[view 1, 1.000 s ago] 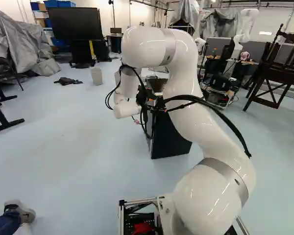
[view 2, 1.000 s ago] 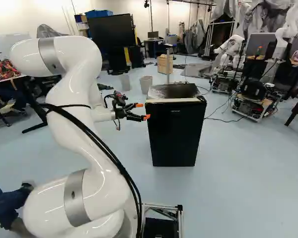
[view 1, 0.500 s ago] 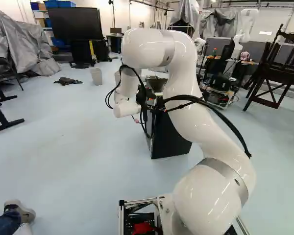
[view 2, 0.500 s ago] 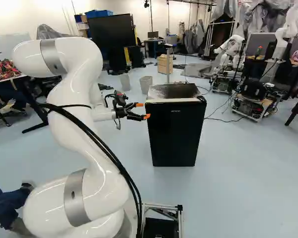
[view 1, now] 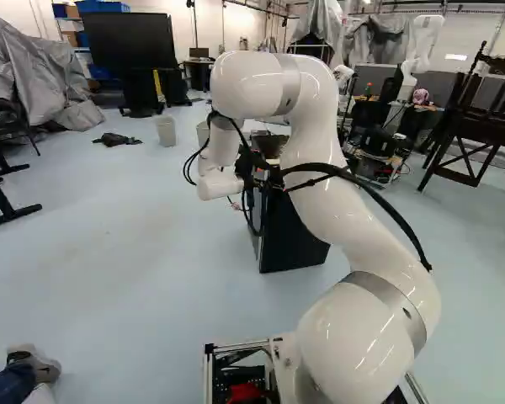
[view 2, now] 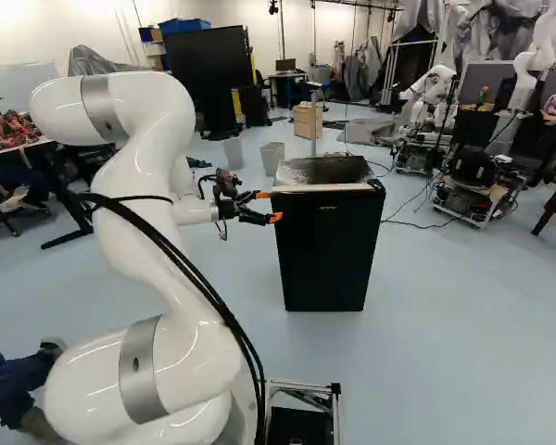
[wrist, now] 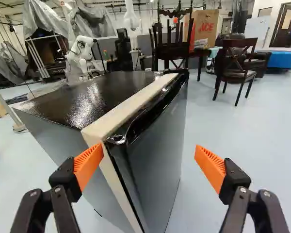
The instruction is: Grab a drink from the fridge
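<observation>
While our black two-fingered hand (wrist: 149, 154) stands released, we might shove the boxy black fridge (view 2: 326, 250) if one orange pad (wrist: 88, 165) snags it.

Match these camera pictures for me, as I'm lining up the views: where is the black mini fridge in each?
Left base view: black mini fridge just right of the middle, partly hidden by the arm.
Right base view: right of the middle, unobstructed front showing.
Wrist view: ahead of the open jaws, its door edge between them.
Shared landmark: grey draped sheet in the background.
</observation>
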`<state>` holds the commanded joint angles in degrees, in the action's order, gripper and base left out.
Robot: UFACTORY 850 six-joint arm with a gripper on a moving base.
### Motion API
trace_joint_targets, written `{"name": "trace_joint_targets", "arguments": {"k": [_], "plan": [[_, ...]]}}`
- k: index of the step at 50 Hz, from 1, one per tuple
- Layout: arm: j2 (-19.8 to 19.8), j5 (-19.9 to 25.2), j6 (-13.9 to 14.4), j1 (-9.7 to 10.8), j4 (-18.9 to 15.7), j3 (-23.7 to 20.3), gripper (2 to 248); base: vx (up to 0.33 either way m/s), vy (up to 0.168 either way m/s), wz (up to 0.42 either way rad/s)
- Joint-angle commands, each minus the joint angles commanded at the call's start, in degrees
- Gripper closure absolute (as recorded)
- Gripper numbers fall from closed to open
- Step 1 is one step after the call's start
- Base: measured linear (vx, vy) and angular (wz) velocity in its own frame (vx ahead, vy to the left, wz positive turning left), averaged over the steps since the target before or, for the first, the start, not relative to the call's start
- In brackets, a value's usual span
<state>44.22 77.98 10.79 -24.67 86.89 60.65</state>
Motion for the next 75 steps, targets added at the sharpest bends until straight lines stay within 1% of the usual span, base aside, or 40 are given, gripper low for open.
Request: {"name": "trace_joint_targets", "arguments": {"k": [28, 47, 60, 75], "plan": [[0.1, 0.0, 0.0, 1.4, 0.0, 0.1, 3, 0.0, 0.0, 0.0], [-0.3, 0.0, 0.0, 2.1, 0.0, -0.7, 3, 0.0, 0.0, 0.0], [-1.0, 0.0, 0.0, 2.4, 0.0, -2.0, 3, 0.0, 0.0, 0.0], [-2.5, 0.0, 0.0, 2.9, 0.0, -5.0, 3, 0.0, 0.0, 0.0]]}}
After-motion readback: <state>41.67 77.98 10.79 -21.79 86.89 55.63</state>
